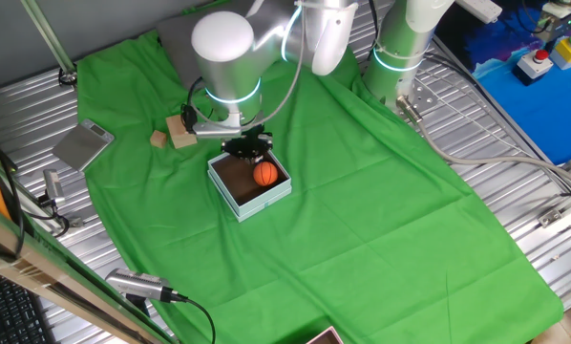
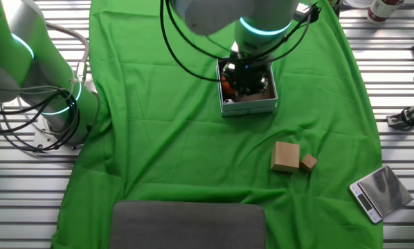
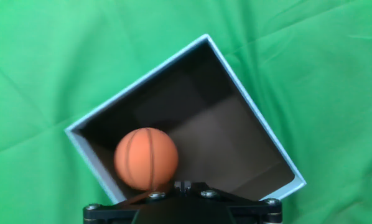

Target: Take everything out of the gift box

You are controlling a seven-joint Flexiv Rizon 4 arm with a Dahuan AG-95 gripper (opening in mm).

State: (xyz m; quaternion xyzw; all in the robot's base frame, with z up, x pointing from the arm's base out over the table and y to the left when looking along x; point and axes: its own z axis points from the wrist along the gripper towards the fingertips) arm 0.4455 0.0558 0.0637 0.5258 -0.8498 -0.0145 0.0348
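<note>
On green cloth [image 1: 362,220], gripper [image 1: 248,148], grip unclear, hovers over gift box [image 1: 230,191] holding basketball [image 3: 146,158].

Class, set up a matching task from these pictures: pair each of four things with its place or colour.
Things:
1. mini basketball
2. gift box
3. wooden blocks
4. cloth

Descriptions:
a. green, covering the table
b. on the cloth, outside the box
c. orange, inside the box
d. pale outer walls, dark brown inside

Pairs: 1-c, 2-d, 3-b, 4-a
</note>
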